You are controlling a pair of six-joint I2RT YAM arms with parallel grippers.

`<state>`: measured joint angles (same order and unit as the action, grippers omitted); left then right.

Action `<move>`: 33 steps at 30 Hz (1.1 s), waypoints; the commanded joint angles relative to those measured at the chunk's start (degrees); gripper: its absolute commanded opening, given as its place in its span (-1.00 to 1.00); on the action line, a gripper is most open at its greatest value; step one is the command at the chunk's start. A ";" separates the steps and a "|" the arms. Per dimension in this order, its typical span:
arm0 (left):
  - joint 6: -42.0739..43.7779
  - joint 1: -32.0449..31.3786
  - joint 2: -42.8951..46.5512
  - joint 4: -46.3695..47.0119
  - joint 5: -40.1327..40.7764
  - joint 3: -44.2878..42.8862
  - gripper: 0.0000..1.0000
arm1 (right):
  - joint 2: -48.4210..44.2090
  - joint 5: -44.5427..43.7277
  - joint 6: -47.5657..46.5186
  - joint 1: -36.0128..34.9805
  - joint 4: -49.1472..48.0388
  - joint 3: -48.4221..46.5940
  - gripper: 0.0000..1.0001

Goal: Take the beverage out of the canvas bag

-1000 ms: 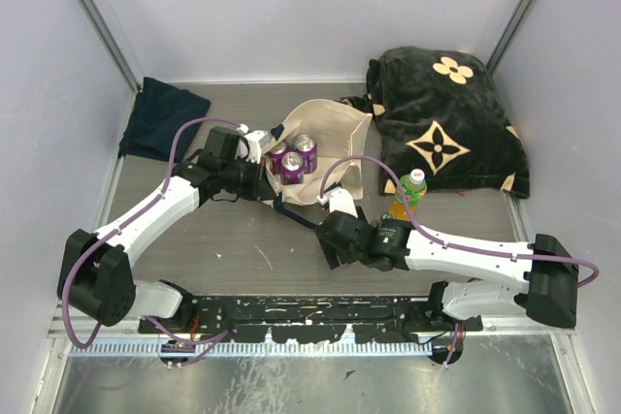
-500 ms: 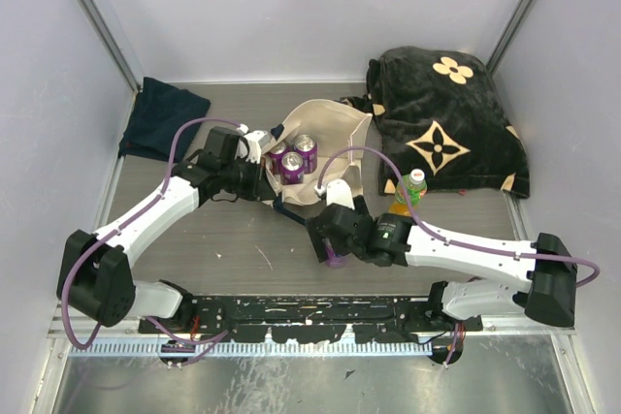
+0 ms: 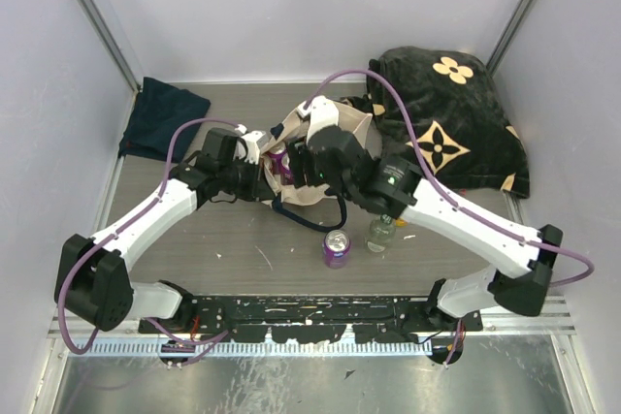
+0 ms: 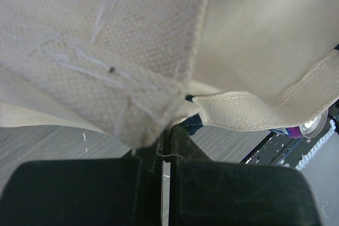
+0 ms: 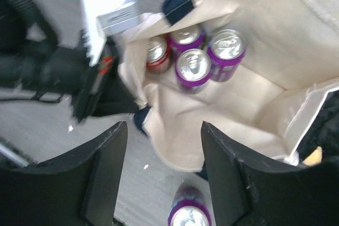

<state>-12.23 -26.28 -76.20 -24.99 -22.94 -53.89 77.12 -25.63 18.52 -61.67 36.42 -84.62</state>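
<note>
Four cans stand inside the canvas bag (image 5: 265, 14): three purple cans (image 5: 194, 68) packed together, and a red can (image 5: 157, 52) touching them on the side nearest the left arm. The bag sits toward the far middle of the surface (image 3: 223, 230) with its mouth open upward. A navy handle end shows at the rim.

The left tool (image 4: 162, 146) is fully closed, pinching the cream hem at the bag's left rim; folded canvas bunches over its fingertips. The right tool (image 5: 163, 130) hangs above the bag's mouth, pointing down into it. Its two fingers are well apart with nothing between them, and it touches no can.

A lone purple can (image 3: 337, 248) stands upright on the surface, outside the bag on its near side. A clear bottle (image 3: 379, 235) stands just beside this can on the right, partly under the right forearm.

A black bag with tan flower motifs (image 3: 456, 143) lies at the far right, close to the canvas bag's right edge. A dark navy cloth (image 3: 160, 118) is crumpled at the far left corner, well apart from the rest.
</note>
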 commanded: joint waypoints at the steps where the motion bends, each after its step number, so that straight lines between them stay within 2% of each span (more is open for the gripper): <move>1: -0.24 0.22 0.66 -3.75 2.69 1.80 -0.98 | 5.19 4.52 -1.74 7.91 -3.95 -2.17 0.17; 4: -0.33 0.28 0.71 -4.05 2.87 1.38 -0.98 | 9.38 6.08 -0.22 12.57 -5.26 -3.09 0.01; 8: -0.17 0.26 0.48 -4.52 3.07 0.44 -0.98 | 14.46 5.67 0.59 14.72 -8.21 -3.81 -0.02; 11: -0.07 0.27 0.20 -4.86 3.19 -0.05 -0.98 | 17.86 5.41 1.13 15.81 -9.32 -5.11 0.12; 18: 0.27 0.27 0.12 -5.16 3.60 -0.04 -0.98 | 25.14 6.94 3.07 18.53 -10.92 -8.43 0.68; 23: 0.49 0.22 -0.07 -5.15 3.61 -0.11 -0.98 | 30.10 6.51 3.79 19.53 -10.89 -12.13 0.77; 33: 0.62 0.26 -0.14 -5.16 4.30 -0.47 -0.98 | 36.91 6.85 4.85 21.58 -11.23 -15.20 0.77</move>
<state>-12.40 -26.28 -75.85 -24.91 -21.85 -54.00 112.57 -18.92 22.26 -40.58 27.62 -96.68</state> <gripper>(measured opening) 0.030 0.884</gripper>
